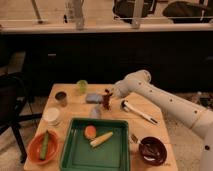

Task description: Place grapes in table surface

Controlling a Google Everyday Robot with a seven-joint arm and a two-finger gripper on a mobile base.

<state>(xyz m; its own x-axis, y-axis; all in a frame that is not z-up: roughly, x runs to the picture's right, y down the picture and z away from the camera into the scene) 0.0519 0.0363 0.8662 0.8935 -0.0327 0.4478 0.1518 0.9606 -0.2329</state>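
My gripper [107,94] is over the rear half of the table surface [116,114], near the middle of the back edge. Its fingers are fully closed on the top of the grapes [106,103]. The bunch hangs below them, just right of the blue sponge [93,98] and behind the green tray [67,150]. I cannot tell whether the bunch touches the surface.
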